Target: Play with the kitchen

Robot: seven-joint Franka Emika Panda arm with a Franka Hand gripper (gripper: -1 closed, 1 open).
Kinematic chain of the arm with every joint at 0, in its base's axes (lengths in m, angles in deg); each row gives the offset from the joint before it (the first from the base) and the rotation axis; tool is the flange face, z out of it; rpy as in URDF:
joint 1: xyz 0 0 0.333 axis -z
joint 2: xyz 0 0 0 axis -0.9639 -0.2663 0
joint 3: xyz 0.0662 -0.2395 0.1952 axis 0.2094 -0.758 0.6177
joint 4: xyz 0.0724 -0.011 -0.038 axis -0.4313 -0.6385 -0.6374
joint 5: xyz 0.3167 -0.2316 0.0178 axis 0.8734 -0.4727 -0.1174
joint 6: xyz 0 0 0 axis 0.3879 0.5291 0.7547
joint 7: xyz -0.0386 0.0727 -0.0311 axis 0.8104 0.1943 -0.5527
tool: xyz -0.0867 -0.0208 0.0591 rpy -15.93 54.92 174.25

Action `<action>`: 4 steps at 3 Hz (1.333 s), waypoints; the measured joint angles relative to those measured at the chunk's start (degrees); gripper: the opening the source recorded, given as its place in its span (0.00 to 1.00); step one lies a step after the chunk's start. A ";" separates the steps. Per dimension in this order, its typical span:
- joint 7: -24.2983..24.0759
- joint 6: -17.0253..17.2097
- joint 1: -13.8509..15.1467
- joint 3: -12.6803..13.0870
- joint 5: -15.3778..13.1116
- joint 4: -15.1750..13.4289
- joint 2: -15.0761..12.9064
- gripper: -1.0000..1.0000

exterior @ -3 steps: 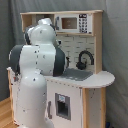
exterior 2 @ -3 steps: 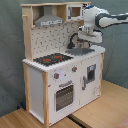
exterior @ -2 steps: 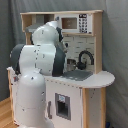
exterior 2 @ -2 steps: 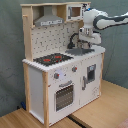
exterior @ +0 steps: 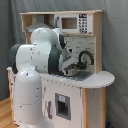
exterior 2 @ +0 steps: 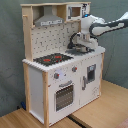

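The kitchen (exterior 2: pixel 60 75) is a white and light-wood toy unit, seen in both exterior views. In the second exterior view its red-ringed hob (exterior 2: pixel 52 59) lies on the left of the counter. Below the hob are two knobs (exterior 2: pixel 56 76) and the oven door (exterior 2: pixel 63 96), and the hood (exterior 2: pixel 48 21) and microwave (exterior 2: pixel 76 11) sit on top. My gripper (exterior 2: pixel 83 47) hangs low over the grey sink (exterior: pixel 82 75), right beside the black faucet (exterior: pixel 86 55). In the first exterior view my white arm (exterior: pixel 37 57) hides the hob side of the kitchen (exterior: pixel 95 80).
The kitchen stands on light-wood boards (exterior 2: pixel 102 107) in front of a grey curtain (exterior 2: pixel 10 55). My arm (exterior 2: pixel 110 26) reaches in from the second exterior view's right. The pegboard back wall (exterior 2: pixel 55 37) and the upper shelf close in the space above the counter.
My wrist has dipped a little lower toward the sink, and the arm's elbow has shifted slightly. The kitchen itself has not moved.
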State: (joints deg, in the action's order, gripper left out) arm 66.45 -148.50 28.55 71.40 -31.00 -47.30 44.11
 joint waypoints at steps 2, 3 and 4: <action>3.59 -5.61 0.03 -1.17 5.52 0.07 7.70 0.00; 5.09 -6.33 0.08 -1.59 8.13 0.45 7.89 0.00; 5.19 -6.79 0.13 -1.69 8.13 0.59 7.99 1.00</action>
State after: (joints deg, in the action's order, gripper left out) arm 71.64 -155.29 28.68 69.72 -22.87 -46.71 52.11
